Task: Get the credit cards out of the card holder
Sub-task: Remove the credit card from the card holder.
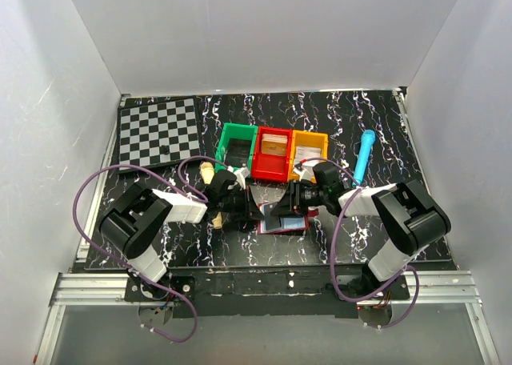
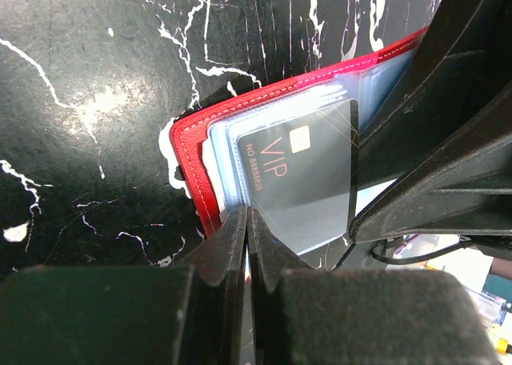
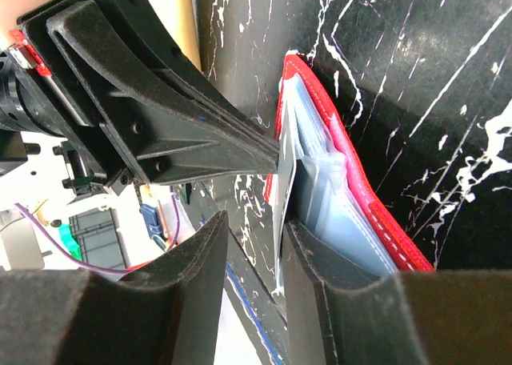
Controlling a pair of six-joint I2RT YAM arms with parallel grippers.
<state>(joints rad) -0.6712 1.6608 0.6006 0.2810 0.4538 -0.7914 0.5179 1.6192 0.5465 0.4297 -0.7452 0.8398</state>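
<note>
**Card holder** (image 2: 190,161): red cover with pale stitching, lying open on the desk (image 1: 336,113) at its near centre, in front of the row of bins and between the two end effectors. Glossy pale-blue plastic sleeves fan out from the cover. The cover lies flat against the desk and the sleeves are lifted off it.

**Dark card** (image 2: 308,185): grey-black, marked "VIP" with a number line and a small chip. It sits in the uppermost sleeve, tilted up from the rest.

**Left end effector** (image 2: 246,221): fingers pressed together, pinching the near edge of the dark card in its sleeve. In the right wrist view the two fingers taper to a point against that same thin edge.

**Right end effector** (image 3: 252,225): fingers spread with a clear gap. The raised leaf stands just inside that gap, close to one finger. Whether either finger touches it cannot be told. It faces the left end effector across the holder.

**Desk**: black surface with white marble veining.

**Green bin** (image 1: 237,133), **red bin** (image 1: 272,171), **orange bin** (image 1: 310,136): side by side just beyond the holder. The red bin holds a brownish item.

**Chessboard** (image 1: 158,131): grey and white, at the far left corner, well apart from the holder.

**Blue pen-like item** (image 1: 366,157): lies right of the orange bin.

**Pale wooden piece** (image 1: 208,173): lies beneath the left arm.
</note>
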